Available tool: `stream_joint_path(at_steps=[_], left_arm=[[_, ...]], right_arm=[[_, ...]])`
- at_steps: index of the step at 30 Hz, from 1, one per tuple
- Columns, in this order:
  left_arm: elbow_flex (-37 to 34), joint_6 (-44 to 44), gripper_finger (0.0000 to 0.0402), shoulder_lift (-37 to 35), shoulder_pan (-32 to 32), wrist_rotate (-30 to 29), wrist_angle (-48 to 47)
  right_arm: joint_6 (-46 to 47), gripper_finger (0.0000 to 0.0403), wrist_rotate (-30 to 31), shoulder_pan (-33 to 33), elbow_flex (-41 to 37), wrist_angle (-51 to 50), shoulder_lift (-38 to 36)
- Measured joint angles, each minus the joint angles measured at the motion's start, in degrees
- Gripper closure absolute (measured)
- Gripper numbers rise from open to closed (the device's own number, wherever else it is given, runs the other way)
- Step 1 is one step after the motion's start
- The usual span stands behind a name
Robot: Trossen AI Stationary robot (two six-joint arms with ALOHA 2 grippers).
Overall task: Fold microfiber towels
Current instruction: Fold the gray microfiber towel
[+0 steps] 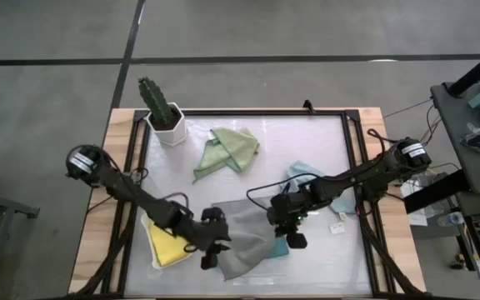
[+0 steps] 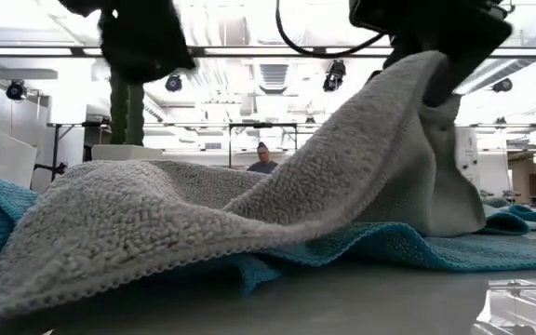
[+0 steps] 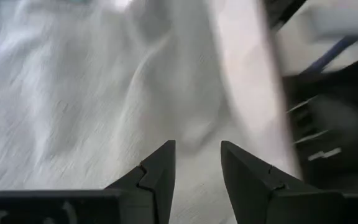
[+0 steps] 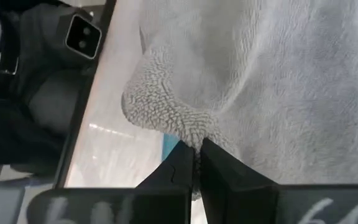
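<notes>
Mid-fold on the grey towel (image 1: 244, 237), near table edge, over the teal one (image 2: 491, 249). Right gripper (image 4: 196, 163) pinches its lifted corner; left gripper (image 3: 197, 163) hovers spread, empty, above the cloth. Next, probably: carry that corner across and lay it flat.

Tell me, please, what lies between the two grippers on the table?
The grey towel spans that stretch in the high view, from the left gripper to the right gripper, whose fingers pinch its edge.

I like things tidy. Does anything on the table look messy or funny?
Yes. The sage green towel lies crumpled near the potted cactus, not flat. The grey towel is pulled up at one corner by the right gripper, draped over a teal towel.
</notes>
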Motion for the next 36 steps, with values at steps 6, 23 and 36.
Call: stream_joint_path(at_steps=[6,23,36], left_arm=[[1.4,0.6,0.0288,6.6,2.4,-2.8,-7.5],[1.2,16.5,0.0288,6.8,16.5,-3.5,-20.1],[1.6,7.5,0.0242,-1.1,2.7,1.3,-18.5]], right_arm=[[0.1,0.0394,-0.1,3.5,0.0,-0.8,0.0],[-3.1,0.0394,18.6,2.4,0.0,-2.8,0.0],[-2.9,0.0394,18.8,1.8,-0.4,-2.4,0.0]])
